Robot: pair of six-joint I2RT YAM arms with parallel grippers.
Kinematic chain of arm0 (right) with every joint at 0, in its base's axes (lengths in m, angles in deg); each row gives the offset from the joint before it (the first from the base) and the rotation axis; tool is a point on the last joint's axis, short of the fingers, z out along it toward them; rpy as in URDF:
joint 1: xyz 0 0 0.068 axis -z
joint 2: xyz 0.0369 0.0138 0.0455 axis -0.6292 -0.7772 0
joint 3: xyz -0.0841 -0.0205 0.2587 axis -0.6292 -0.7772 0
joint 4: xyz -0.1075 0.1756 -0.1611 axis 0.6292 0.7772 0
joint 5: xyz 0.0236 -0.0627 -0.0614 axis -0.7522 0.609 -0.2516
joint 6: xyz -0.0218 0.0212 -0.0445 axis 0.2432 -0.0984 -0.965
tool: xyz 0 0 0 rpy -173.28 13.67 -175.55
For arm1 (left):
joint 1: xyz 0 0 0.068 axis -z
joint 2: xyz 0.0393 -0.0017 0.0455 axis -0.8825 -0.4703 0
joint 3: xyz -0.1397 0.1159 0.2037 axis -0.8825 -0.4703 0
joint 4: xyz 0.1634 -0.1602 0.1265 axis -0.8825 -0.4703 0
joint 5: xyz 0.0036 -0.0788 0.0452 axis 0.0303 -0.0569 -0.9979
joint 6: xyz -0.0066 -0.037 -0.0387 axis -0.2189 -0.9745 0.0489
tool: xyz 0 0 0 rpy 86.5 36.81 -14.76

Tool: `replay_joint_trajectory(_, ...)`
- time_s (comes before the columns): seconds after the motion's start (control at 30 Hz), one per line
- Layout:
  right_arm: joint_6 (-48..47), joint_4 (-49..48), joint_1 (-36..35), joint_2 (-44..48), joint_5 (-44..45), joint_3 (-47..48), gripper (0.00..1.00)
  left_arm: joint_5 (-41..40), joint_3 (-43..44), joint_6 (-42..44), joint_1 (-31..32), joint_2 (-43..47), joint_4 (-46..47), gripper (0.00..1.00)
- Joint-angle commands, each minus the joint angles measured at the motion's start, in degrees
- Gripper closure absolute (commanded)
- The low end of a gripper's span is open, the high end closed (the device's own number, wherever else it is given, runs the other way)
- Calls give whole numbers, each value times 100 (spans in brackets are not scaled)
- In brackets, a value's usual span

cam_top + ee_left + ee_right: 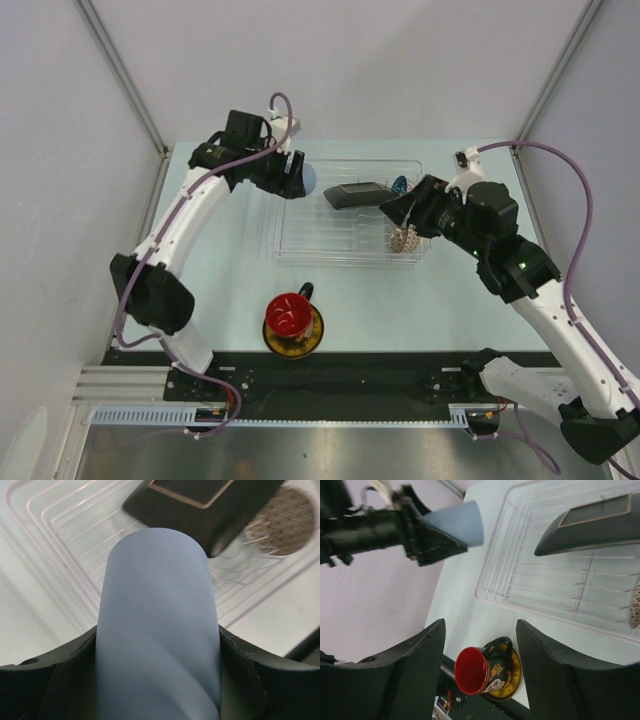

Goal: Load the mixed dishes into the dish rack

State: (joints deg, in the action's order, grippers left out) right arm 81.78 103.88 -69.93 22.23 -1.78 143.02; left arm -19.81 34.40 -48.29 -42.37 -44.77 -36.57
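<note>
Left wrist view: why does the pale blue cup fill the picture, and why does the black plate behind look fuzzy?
Left wrist view: the plain light-blue cup, gripped in the left pincer, sits close to the lens; the square black plate beyond is blurred, soft-edged. Top external view: both appear small, evenly lit.

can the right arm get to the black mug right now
Probably yes: the right gripper is open, the black mug stands unobstructed on the saucer in front of the dish rack, and the left gripper, holding the blue cup, is off at the rack's far corner.
</note>
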Motion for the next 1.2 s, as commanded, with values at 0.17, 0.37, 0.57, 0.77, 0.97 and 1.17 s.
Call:
replay_joint_trajectory(0.17, -235, 436, -9, 727, 758, -299, 38, -994, 326, 565, 3, -1159, 202, 100)
replay_joint_trajectory(0.37, -191, 384, -9, 754, 723, -519, 38, -1117, 520, 784, 152, -1749, 236, 100)
replay_joint_trajectory(0.57, -200, 234, 9, 718, 670, -721, 39, -1380, 783, 960, 187, -2259, 123, 100)
replay_joint_trajectory(0.77, -165, 146, 62, 701, 513, -818, 40, -1705, 1249, 1074, 240, -2725, -62, 100)
replay_joint_trajectory(0.97, -156, 138, 167, 736, 389, -906, 40, -1943, 1698, 1145, 310, -3252, -282, 100)
replay_joint_trajectory(1.17, -121, 164, 325, 745, 301, -967, 41, -2066, 1698, 1277, 381, -3402, -256, 100)
